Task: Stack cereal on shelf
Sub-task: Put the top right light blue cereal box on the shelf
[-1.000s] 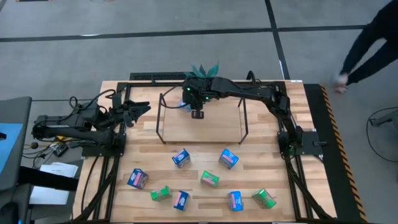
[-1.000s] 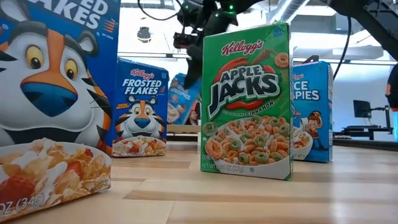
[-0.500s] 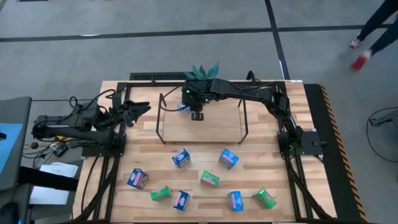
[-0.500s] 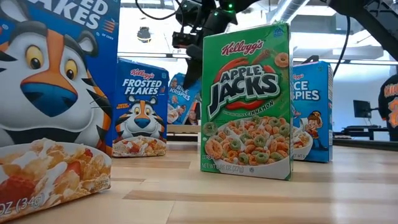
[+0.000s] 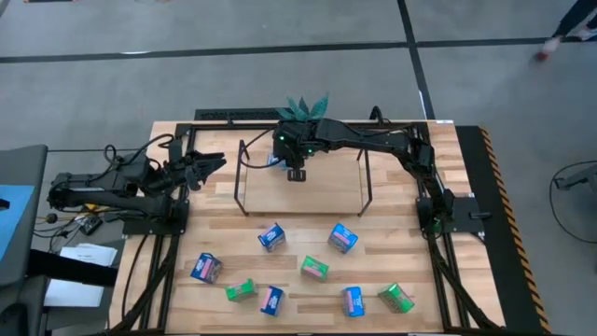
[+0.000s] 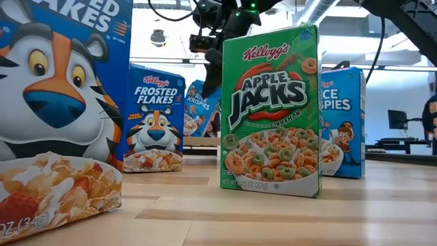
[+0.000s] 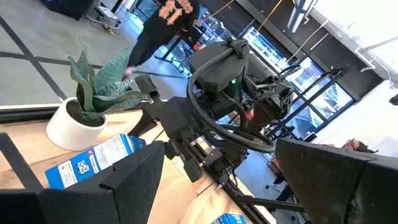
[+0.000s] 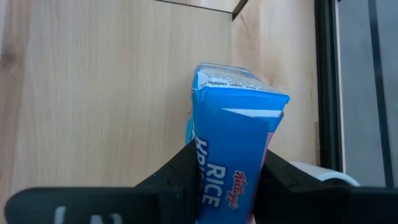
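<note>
1. The counter (image 5: 392, 252) is a slatted wooden top bordered by a black frame. Its front half carries eight loose cereal boxes, well apart from each other. The strip between them and the shelf is open.

2. The shelf (image 5: 326, 191) is a light-wood board in a thin black wire frame, at the counter's rear centre. Its long axis runs left to right. Most of the board is bare; the uprights stand at its two ends.

3. The right arm reaches from the counter's right side across to the shelf's rear left part. The right hand (image 5: 295, 168) hangs over the board there, its fingers (image 8: 186, 177) clamped on both faces of a blue Rice Krispies box (image 8: 233, 149).

4. The held box points with its long axis away from the wrist toward the board, its far end at or just above the wood near the shelf's edge; whether it touches I cannot tell. In the low view it shows tilted (image 6: 199, 106) behind the nearer boxes.

5. The left arm waits at the counter's left rear. The left hand (image 5: 210, 165) is spread open, just beside the shelf's left upright.

6. A potted plant (image 5: 306, 105) stands behind the shelf's rear edge.

7. Loose boxes include a blue box (image 5: 271, 236) and a green box (image 5: 314, 269), both lying askew to the counter's edges.
</note>
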Robot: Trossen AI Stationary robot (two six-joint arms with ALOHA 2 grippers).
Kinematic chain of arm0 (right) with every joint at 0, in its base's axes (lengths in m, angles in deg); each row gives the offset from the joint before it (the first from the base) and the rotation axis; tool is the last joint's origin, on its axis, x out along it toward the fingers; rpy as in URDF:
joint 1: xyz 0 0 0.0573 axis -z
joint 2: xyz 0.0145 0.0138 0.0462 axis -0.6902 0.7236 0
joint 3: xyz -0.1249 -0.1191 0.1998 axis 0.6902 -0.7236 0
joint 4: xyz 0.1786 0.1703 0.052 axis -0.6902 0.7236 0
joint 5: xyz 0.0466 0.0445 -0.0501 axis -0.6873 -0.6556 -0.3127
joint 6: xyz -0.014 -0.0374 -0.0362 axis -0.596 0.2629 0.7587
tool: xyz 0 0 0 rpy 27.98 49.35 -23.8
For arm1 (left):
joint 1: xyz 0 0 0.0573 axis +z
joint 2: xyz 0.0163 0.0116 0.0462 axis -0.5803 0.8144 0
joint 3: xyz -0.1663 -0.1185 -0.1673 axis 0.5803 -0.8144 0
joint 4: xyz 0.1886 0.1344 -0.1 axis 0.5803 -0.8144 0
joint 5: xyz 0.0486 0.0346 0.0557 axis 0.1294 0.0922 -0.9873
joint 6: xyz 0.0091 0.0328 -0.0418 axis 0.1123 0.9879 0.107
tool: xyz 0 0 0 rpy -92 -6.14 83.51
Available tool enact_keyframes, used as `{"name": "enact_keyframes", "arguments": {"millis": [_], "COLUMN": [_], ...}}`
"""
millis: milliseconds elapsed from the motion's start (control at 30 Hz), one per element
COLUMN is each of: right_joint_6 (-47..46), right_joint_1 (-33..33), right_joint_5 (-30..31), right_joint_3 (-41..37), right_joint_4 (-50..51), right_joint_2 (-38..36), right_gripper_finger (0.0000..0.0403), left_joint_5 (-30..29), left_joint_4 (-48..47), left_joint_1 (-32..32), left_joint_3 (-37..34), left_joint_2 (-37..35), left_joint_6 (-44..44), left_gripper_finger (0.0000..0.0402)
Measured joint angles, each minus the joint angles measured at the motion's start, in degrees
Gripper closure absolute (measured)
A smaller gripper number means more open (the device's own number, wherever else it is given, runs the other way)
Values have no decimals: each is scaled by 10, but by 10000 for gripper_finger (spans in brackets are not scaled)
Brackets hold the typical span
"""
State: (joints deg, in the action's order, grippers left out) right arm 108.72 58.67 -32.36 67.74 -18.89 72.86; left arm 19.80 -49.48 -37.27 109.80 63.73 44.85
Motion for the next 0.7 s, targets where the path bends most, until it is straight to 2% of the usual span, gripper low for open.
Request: {"name": "enact_keyframes", "arguments": {"millis": [700], "right_joint_6": [1], "right_joint_1": [4], "right_joint_5": [-2], "right_joint_3": [0], "right_joint_4": [-18], "right_joint_2": [1], "right_gripper_finger": [276], "left_joint_5": [0], "left_joint_4": [0], "left_joint_1": [0], "left_joint_3": [0], "left_joint_2": [0], "left_joint_6": [-11], "left_gripper_finger": [102]}}
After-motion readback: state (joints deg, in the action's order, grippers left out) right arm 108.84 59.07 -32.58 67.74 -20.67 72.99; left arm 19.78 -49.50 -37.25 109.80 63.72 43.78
